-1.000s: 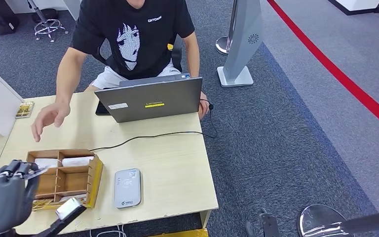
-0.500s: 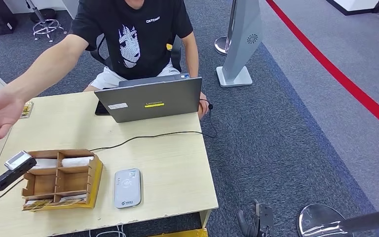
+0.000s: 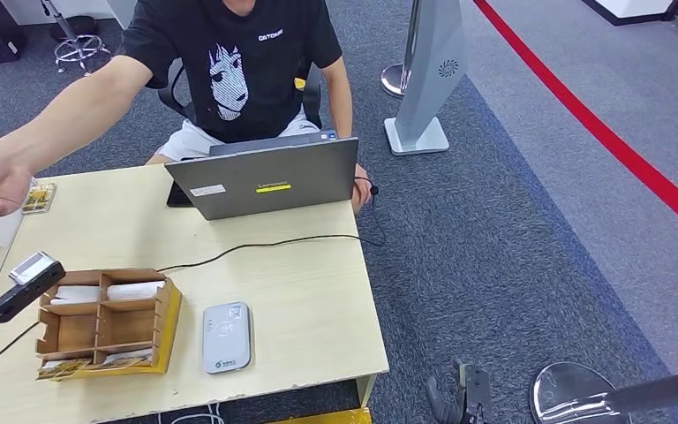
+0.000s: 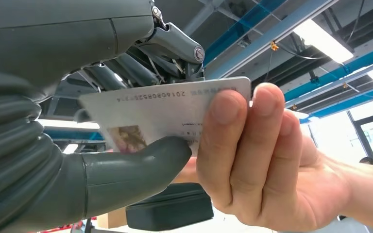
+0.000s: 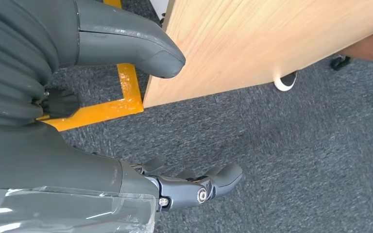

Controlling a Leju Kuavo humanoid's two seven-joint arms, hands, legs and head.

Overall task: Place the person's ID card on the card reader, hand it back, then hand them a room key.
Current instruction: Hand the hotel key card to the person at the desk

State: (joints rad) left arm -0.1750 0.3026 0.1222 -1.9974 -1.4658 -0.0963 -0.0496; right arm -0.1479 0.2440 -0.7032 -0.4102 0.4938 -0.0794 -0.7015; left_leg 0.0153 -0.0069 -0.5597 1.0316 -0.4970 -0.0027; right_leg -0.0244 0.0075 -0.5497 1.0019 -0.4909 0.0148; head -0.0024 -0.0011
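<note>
Beyond the table (image 3: 318, 291) edge left of the card reader (image 3: 227, 336), the left hand (image 4: 77, 145) pinches the thin, stiff, slippery ID card (image 4: 165, 109) by one end, the person's hand (image 4: 267, 160) gripping the opposite end; the right hand (image 5: 126, 121) hangs empty, fingers apart.

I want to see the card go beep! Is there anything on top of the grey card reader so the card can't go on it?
No, nothing visible lies on the card reader; its top is bare. The wooden box stands beside it, apart. The ID card is off at the table's side, pinched by the left hand and the person's hand.
</note>
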